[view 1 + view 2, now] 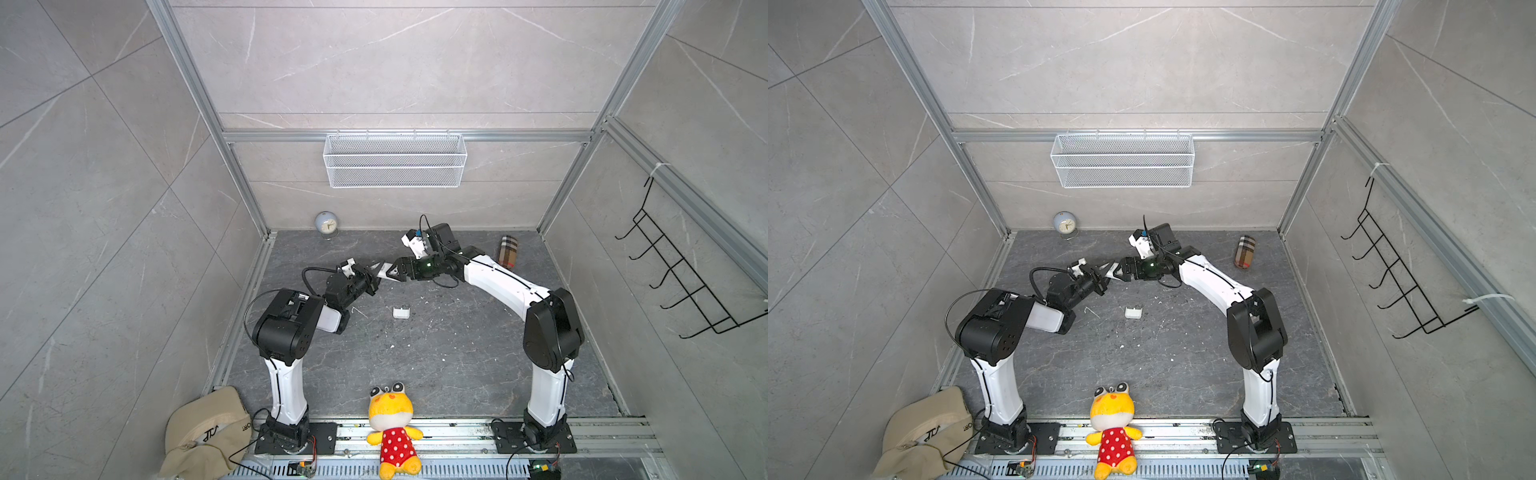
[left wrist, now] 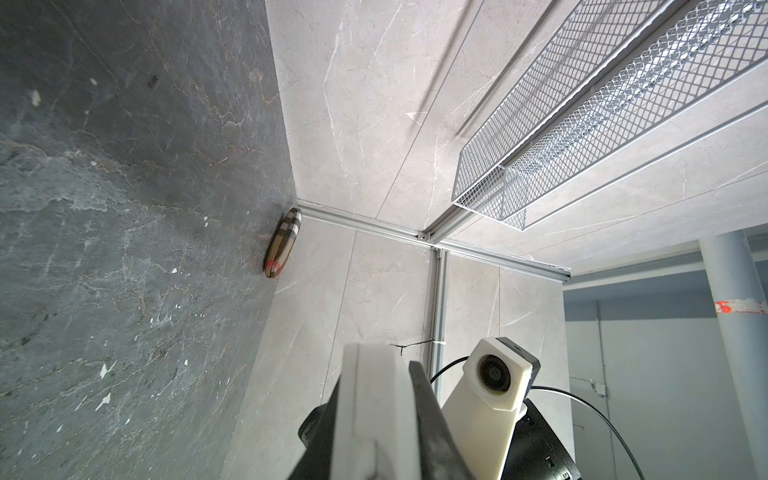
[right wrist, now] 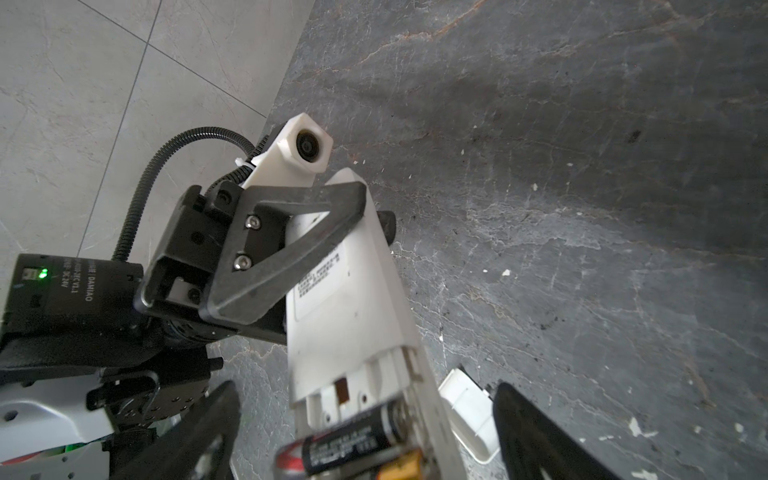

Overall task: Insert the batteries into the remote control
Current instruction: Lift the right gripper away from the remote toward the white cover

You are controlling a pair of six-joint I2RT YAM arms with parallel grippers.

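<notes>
The batteries [image 3: 353,442] look blurred and, like the remote control [image 3: 353,324], run off the view's edge.

Pale tiled walls [image 1: 395,62] — dark stone floor [image 1: 415,365]

The left end effector [image 1: 371,279] holds the remote control [image 1: 380,269] aloft, its far end at the right end effector [image 1: 390,272].

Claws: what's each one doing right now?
Left claw: closed, holding the remote control.
Right claw: open, holding nothing.
</notes>
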